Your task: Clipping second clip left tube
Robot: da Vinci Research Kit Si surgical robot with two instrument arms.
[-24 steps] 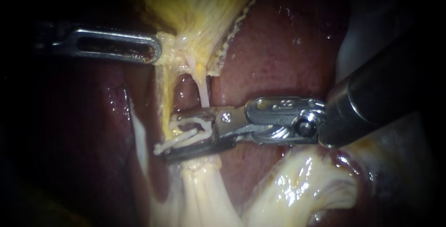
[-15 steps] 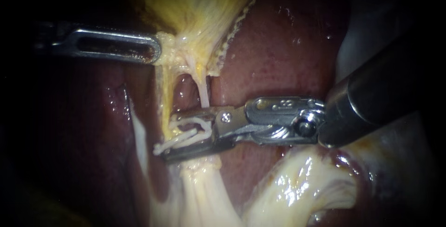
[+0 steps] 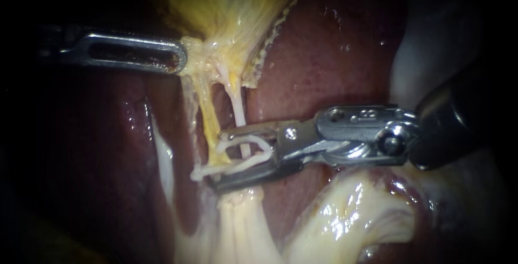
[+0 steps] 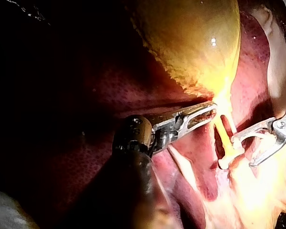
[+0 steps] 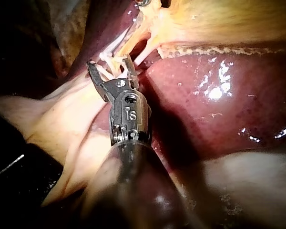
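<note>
Grips a white clip (image 3: 229, 168) in the jaws of the right instrument (image 3: 217, 161), parted and touching the clip from both sides, with its 2 arms spread open around a thin pale tube (image 3: 240, 113). Meets the yellowish left tube (image 3: 208, 123) at the clip's open end, just beside that pale tube, though cannot tell whether between the arms or behind them. Farther out, clamps the jaws of the left instrument (image 3: 182, 59) together on the narrow lower end of the gallbladder (image 3: 226, 5), with dark red liver (image 3: 324, 53) on either side and pale tissue (image 3: 345, 215) under the right instrument.
</note>
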